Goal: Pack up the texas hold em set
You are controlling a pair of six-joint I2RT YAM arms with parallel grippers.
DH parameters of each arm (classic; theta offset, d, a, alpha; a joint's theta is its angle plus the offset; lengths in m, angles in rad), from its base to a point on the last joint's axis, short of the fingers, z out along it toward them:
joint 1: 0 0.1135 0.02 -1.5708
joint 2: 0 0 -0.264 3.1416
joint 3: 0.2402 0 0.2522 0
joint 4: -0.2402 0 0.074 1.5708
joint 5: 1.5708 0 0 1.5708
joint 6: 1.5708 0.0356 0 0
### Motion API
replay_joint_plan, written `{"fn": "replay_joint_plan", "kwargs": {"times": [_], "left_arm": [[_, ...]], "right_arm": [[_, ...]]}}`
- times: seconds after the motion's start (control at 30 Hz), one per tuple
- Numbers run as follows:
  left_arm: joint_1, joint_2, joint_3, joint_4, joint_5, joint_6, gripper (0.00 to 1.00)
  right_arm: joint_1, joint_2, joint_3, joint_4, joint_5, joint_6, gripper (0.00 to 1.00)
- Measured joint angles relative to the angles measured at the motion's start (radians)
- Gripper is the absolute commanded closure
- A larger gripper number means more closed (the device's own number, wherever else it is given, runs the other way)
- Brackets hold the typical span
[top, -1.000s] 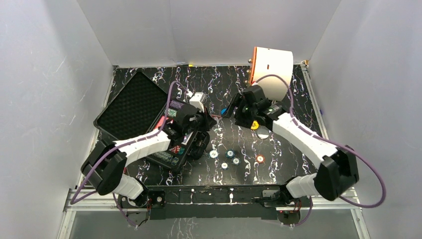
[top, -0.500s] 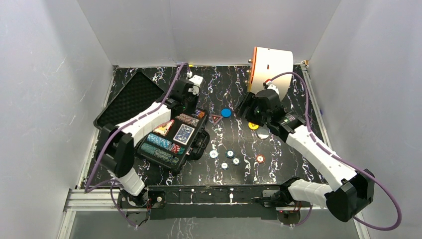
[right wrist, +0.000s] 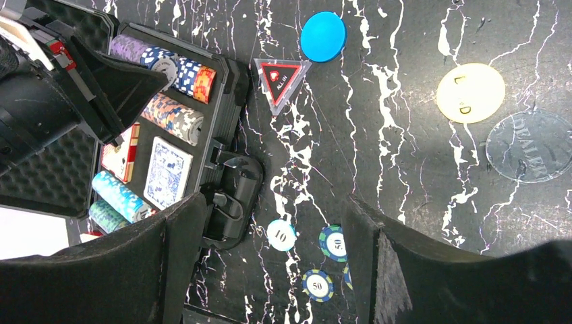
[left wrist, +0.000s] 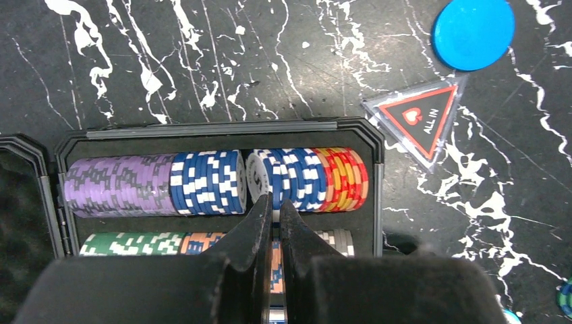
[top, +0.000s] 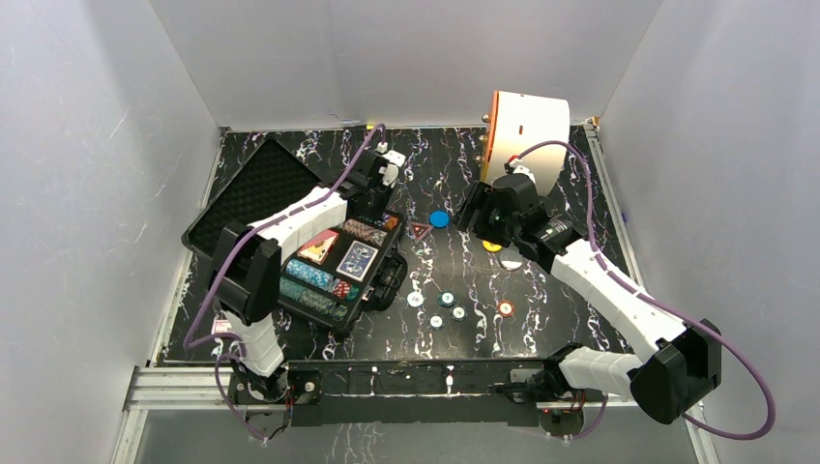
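Observation:
The black case (top: 253,191) lies open at the left, its tray full of chip rows (top: 311,276), a red deck (top: 318,247) and a blue deck (top: 357,259). My left gripper (top: 372,200) hangs over the tray's far chip row (left wrist: 216,182). Its jaws (left wrist: 275,206) are closed on a thin blue-and-white chip held on edge. My right gripper (top: 472,215) is open and empty, high over the table. Between its fingers (right wrist: 270,266) I see loose chips (right wrist: 281,234). Beyond them are a blue button (right wrist: 323,36), an ALL IN triangle (right wrist: 280,79), a yellow button (right wrist: 470,92) and a clear dealer button (right wrist: 533,145).
A large white cylinder with an orange face (top: 527,133) stands at the back right, just behind my right wrist. Several loose chips (top: 447,302) lie on the black marbled table near the front centre. The case handle (top: 391,277) sticks out towards them. White walls close in the sides.
My left gripper swung from beside the far right corner of the tray to its far chip row. My right gripper shifted slightly back and right. The loose chips have not moved.

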Motion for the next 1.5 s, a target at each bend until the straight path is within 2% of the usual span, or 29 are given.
{"fn": "replay_joint_plan", "kwargs": {"times": [1.0, 1.5], "left_arm": [[-0.004, 0.029, 0.047, -0.040, -0.156, 0.054, 1.00], [-0.003, 0.008, 0.062, -0.060, -0.072, 0.021, 1.00]], "right_arm": [[0.000, 0.038, -0.001, 0.000, -0.023, 0.000, 0.20], [0.000, 0.045, -0.001, 0.000, -0.038, 0.008, 0.20]]}}
